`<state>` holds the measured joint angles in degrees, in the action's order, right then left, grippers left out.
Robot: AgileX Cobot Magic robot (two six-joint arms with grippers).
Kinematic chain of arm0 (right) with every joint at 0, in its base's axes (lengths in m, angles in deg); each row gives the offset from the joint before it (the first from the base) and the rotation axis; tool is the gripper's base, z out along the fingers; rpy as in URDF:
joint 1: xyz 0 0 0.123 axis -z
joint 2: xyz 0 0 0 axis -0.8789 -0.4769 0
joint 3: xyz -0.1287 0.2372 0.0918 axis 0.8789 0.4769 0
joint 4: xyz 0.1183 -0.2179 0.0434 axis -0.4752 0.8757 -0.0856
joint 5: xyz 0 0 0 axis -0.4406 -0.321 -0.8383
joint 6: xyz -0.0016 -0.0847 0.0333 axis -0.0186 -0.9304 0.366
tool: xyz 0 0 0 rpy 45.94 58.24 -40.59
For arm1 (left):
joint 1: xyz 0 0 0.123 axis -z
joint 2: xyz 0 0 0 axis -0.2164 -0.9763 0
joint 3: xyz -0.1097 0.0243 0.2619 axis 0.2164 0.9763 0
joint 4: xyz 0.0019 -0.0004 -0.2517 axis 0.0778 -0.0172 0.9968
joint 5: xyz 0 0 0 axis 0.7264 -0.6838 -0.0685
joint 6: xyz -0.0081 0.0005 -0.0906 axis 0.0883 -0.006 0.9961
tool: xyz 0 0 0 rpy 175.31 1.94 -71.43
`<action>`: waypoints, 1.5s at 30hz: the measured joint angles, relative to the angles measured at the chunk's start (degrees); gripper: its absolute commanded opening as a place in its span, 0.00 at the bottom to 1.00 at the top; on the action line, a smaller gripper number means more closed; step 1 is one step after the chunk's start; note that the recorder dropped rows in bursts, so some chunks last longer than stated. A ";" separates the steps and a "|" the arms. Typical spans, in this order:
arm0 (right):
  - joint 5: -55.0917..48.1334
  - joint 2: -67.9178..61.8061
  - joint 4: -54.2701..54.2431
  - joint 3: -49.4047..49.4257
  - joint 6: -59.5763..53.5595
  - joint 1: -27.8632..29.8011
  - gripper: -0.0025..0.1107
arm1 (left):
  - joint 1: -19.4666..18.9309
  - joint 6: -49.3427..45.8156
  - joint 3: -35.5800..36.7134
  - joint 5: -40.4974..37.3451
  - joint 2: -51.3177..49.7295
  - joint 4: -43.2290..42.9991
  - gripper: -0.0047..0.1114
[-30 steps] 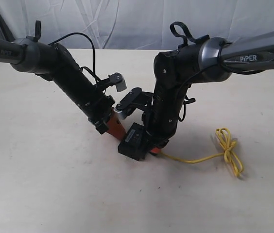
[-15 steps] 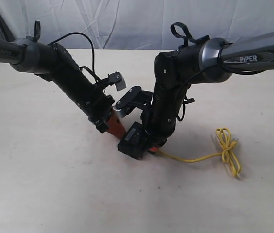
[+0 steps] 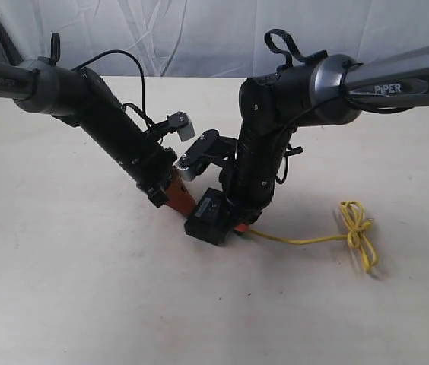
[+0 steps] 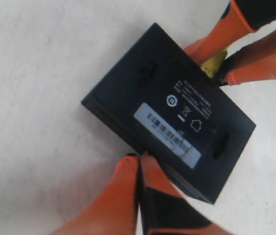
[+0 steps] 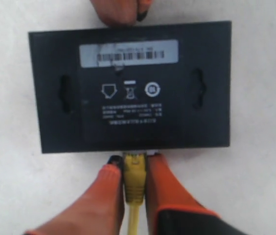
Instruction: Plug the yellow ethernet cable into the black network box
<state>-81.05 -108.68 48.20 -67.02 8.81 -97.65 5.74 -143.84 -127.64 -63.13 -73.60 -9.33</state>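
The black network box lies flat on the table between both arms, its white barcode label facing up. My right gripper is shut on the yellow ethernet cable just behind its plug, and the plug's tip meets the box's side. From there the cable trails right to a knotted bundle. My left gripper is shut with nothing in it, its orange fingertips pressed against the opposite side of the box. The port itself is hidden.
The pale table spreads around the box on all sides. A white curtain hangs behind the table's far edge. A small grey camera unit sticks out from the left arm above the box.
The right arm has shifted slightly away with the cable, pulling it straighter. The box has nudged a little with it. The left gripper stays against the box.
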 measured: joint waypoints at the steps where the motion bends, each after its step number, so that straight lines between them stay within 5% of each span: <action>1: 0.00 0.00 1.10 0.00 0.00 0.00 0.01 | 0.00 0.16 0.00 0.12 0.00 0.00 0.04; 21: 1.22 0.00 5.54 -0.82 0.00 0.00 0.02 | 0.34 6.95 -1.79 1.73 -0.08 -3.68 0.04; 24: 1.11 0.00 5.54 -0.82 0.00 0.00 0.16 | 0.57 9.65 -1.79 2.73 0.28 -4.67 0.04; 28: 1.11 0.11 5.54 -0.91 0.00 0.00 0.56 | 0.57 10.85 -1.79 3.35 0.39 -5.05 0.04; 30: 1.11 0.49 5.54 -0.91 0.00 0.00 0.58 | 0.57 11.17 -1.79 3.45 0.39 -5.05 0.04; 37: -2.32 2.14 7.81 -0.91 0.13 0.00 0.57 | -0.31 14.67 -1.79 8.24 2.57 -10.60 0.04; 39: -2.43 3.57 8.47 -0.91 0.52 0.00 0.40 | -2.08 16.87 -1.79 8.38 3.73 -12.34 0.04; 41: -2.58 5.02 9.09 -0.91 0.52 0.00 0.03 | -3.22 20.25 -1.79 8.98 5.64 -12.91 0.04; 45: -3.60 7.86 11.96 -0.91 3.52 0.34 0.03 | -3.35 29.56 -1.79 10.32 9.91 -16.98 0.04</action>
<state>-84.65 -100.83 60.17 -67.93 12.33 -97.31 2.40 -114.27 -129.43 -52.81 -63.69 -26.31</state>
